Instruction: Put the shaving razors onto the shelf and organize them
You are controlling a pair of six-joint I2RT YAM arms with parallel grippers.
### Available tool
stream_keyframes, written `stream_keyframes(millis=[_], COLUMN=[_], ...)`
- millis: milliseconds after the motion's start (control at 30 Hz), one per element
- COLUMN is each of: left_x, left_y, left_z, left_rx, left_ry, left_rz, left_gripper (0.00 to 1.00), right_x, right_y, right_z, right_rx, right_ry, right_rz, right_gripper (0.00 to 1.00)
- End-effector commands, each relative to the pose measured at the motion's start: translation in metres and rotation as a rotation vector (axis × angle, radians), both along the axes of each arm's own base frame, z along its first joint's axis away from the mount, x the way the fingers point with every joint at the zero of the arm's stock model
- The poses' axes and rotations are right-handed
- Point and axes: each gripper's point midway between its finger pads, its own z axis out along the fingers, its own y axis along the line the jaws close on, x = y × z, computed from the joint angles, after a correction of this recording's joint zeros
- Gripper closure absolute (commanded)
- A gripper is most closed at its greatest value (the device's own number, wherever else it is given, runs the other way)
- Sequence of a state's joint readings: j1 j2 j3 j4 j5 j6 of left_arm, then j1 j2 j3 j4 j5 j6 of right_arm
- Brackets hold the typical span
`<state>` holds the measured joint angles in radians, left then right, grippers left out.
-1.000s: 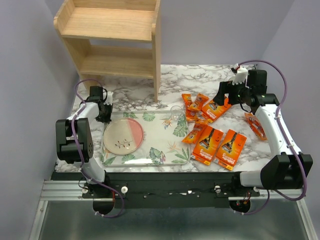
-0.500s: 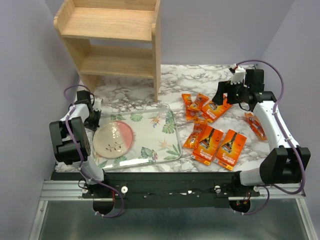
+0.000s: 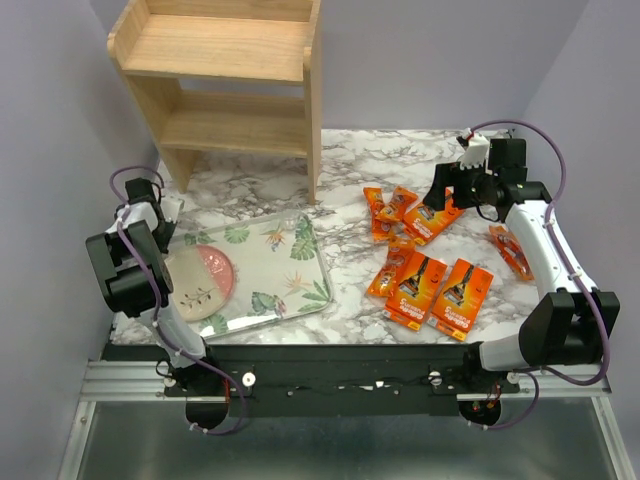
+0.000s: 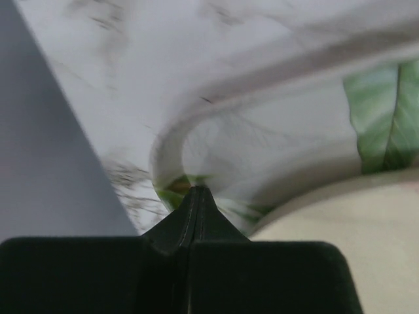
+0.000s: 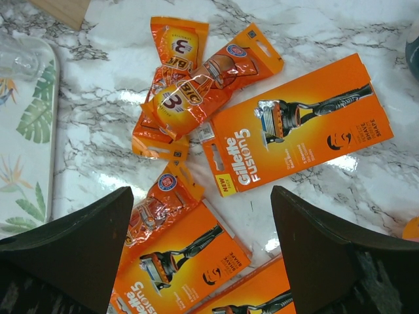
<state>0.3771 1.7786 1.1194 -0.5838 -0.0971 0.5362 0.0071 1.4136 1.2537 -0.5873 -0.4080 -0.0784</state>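
Several orange shaving razor packs (image 3: 430, 270) lie scattered on the marble table right of centre, and one pack (image 3: 510, 250) lies apart at the far right. The wooden shelf (image 3: 230, 90) stands at the back left with both tiers bare. My right gripper (image 3: 445, 190) is open and empty, hovering over the packs. In the right wrist view it (image 5: 200, 196) spans a wide Gillette card (image 5: 301, 127) and narrow BIC packs (image 5: 196, 78). My left gripper (image 3: 160, 210) is shut on nothing, its tips set against the rim of the leaf-print tray (image 4: 262, 85), inside a corner.
The leaf-print tray (image 3: 270, 270) lies at the near left, turned at an angle, with a pink and cream plate (image 3: 200, 285) on it. A clear glass (image 5: 16, 59) shows on the tray's far corner. Purple walls close in on both sides.
The tray with its plate has slid left and turned, dragged by my left gripper, which has moved left towards the wall. The right arm has hardly moved.
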Motion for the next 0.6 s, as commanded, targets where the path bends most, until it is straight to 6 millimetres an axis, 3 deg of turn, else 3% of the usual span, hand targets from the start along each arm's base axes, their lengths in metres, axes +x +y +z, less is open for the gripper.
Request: stream_keyframes(millis=[0, 567], left_x=[0.016, 0.087], left_y=[0.072, 0.123], left_z=[0.011, 0.018], left_rx=[0.199, 0.349], left_ry=[0.020, -0.048], left_rz=[-0.030, -0.115], left_gripper=[1.00, 1.00], right_x=[0.000, -0.008], right_y=[0.002, 0.001], right_z=[0.009, 0.003], right_rx=[0.004, -0.006], right_ry=[-0.015, -0.008], right_rz=[0.015, 0.016], right_gripper=[0.06, 0.06])
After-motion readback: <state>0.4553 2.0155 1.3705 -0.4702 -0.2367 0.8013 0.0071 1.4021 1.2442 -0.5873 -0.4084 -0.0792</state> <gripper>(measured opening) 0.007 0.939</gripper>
